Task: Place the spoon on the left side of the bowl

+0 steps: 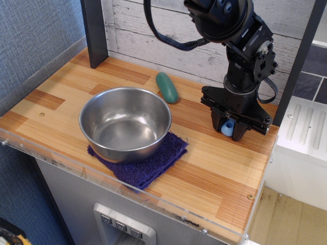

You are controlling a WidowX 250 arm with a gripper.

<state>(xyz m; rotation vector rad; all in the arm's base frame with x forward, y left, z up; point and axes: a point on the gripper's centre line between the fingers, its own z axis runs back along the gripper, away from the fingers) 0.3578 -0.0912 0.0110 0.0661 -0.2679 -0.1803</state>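
At the tabletop's right rear, your end effector is pinching the spoon by its blue handle, well right of the bowl; a shallow grip could drop it crossing over, or clip the bowl rim.

I find no readable text here. Only small icon labels show, on the white panel at the cabinet's front.

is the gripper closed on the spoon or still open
Closed: the gripper fingers press both sides of the spoon.
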